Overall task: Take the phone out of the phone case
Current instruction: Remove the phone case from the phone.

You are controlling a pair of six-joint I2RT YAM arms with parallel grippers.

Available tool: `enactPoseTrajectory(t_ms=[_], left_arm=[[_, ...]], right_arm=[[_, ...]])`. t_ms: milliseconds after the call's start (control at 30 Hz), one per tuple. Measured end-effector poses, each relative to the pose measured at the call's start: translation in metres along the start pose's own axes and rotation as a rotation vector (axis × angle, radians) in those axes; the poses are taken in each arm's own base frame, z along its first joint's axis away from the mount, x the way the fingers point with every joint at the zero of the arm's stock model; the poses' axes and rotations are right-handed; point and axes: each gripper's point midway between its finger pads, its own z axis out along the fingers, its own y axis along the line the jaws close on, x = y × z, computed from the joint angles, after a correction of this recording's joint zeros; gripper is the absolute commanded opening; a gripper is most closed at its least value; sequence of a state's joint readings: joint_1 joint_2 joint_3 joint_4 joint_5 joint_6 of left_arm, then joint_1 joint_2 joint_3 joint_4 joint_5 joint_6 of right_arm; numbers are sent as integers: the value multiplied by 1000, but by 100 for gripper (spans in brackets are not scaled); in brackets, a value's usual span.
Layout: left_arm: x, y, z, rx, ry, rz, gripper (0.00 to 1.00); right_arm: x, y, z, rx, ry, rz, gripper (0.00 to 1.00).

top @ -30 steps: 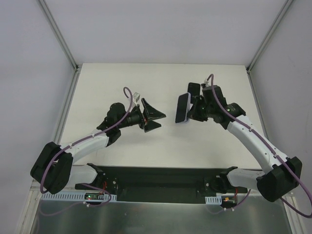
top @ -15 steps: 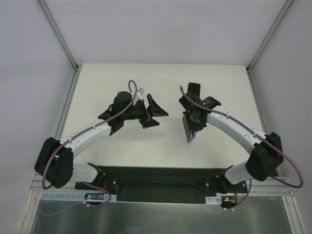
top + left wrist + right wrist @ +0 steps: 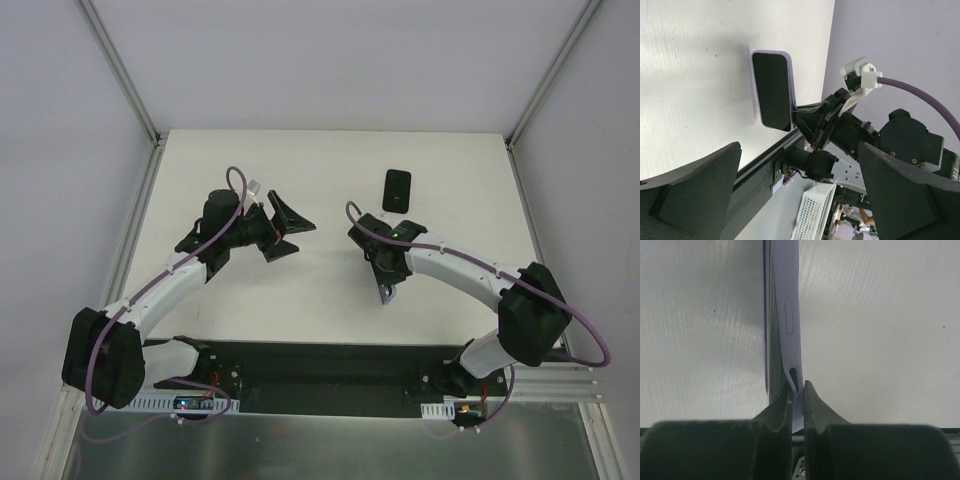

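Edgewise, phone case (image 3: 788, 315) within right end effector (image 3: 796, 388)

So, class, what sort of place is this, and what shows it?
Probably a robotics lab test cell: a left arm and right arm mounted at a white table, enclosed by plain panel walls on metal posts.

Off-white worktop (image 3: 250, 300), matte, plain. One small black slab (image 3: 397, 190), poss. a phone or a case, lies flat nr the far edge, right of centre.
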State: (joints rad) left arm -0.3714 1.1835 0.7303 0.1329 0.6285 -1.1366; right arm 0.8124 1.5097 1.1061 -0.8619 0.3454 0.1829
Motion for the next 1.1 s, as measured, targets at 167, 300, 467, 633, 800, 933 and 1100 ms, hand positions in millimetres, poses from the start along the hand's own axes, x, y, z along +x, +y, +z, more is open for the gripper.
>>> enactPoseTrajectory(t_ms=[167,300,467,633,800,933,1100], left_arm=[[6,22,12,-64,46,-51,98],[15,45,26,-134,95,-103,98],[23,59,32,-176,132,-132,98],[23,59,32,-175,134,-133,98],[23,59,32,-175,134,-133,98],[24,58,32,-173,133,-131,98],[24,57,30,-169,132,-128,98]], right_arm=[[4,9,13,25,-19,2,2],[4,11,16,44,-37,4,4],[3,14,16,72,-65,-7,11],[3,14,17,87,-78,0,14],[3,11,19,102,-86,0,14],[3,11,20,99,-100,6,13],[3,12,20,80,-120,18,13]])
